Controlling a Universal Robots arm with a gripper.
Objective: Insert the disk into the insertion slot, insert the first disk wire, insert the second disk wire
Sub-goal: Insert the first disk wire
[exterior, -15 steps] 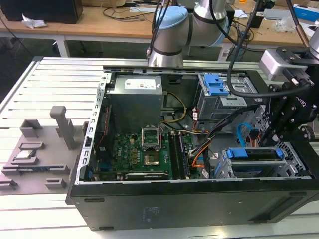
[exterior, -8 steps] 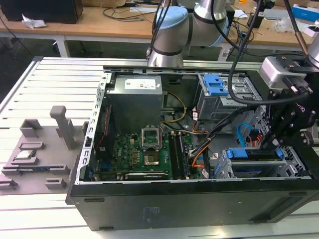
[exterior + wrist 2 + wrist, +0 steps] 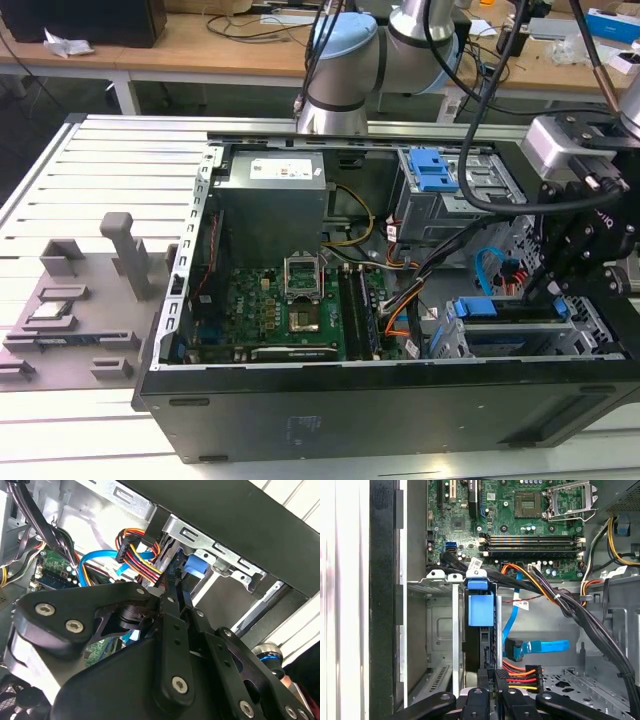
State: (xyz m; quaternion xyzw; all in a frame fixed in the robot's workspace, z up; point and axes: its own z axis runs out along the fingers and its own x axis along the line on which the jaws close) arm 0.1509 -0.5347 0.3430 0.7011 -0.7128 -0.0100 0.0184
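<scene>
The disk [image 3: 481,611] sits inside the insertion slot [image 3: 438,630], its blue carrier [image 3: 500,310] showing at the near right corner of the open computer case. My gripper [image 3: 489,681] is at the disk's rear edge. Its thin black fingers [image 3: 172,592] are beside the connector of a bundle of red, orange and yellow wires [image 3: 516,675]. A light blue flat cable [image 3: 540,646] lies loose beside the slot, and its connector [image 3: 513,650] is plugged into nothing. In the exterior view the gripper [image 3: 558,292] reaches down over the slot's cage [image 3: 592,335].
A taller grey bay with a blue latch [image 3: 434,172] stands behind the slot. Thick black cable bundles [image 3: 580,615] cross the case floor close to my fingers. The motherboard [image 3: 290,310] and the power supply [image 3: 275,205] fill the case towards the exterior view's left. Grey fixtures [image 3: 70,300] sit outside the case.
</scene>
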